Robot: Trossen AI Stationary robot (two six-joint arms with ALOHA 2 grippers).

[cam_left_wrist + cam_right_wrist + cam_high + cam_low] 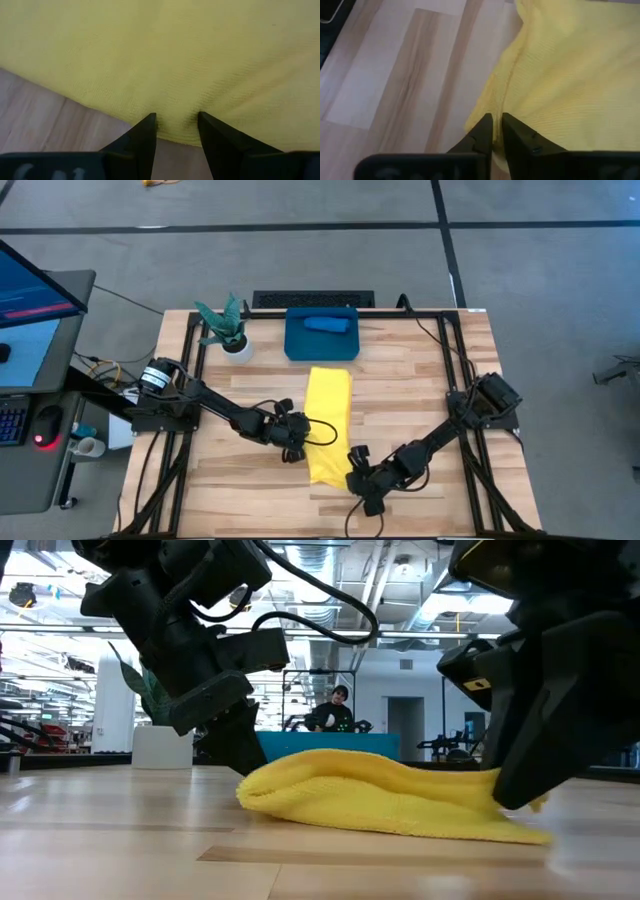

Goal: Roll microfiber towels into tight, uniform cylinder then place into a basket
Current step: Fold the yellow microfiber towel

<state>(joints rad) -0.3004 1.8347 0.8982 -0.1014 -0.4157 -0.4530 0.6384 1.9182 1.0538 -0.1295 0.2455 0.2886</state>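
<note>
The yellow towel (327, 425) lies folded into a long strip at the middle of the wooden worktop (420, 370), running from just below the basket toward the lower edge of the overhead frame. The blue towel (326, 324) sits rolled up inside the teal basket (296, 345) at the upper centre, beside a small potted plant (228, 330) to its left.

The left end effector (302, 436) is at the left edge of the yellow strip, about halfway down. In its wrist view the fingers (145, 135) stand apart with the towel's hem between their tips, not clenched on it.

The right end effector (357, 463) is at the lower right corner of the towel. Its fingers (482, 131) are nearly together, pinching a thin fold of the yellow hem.

In the table-level view the towel bulges into a soft hump at its left end, and a person (335, 710) shows far behind.
</note>
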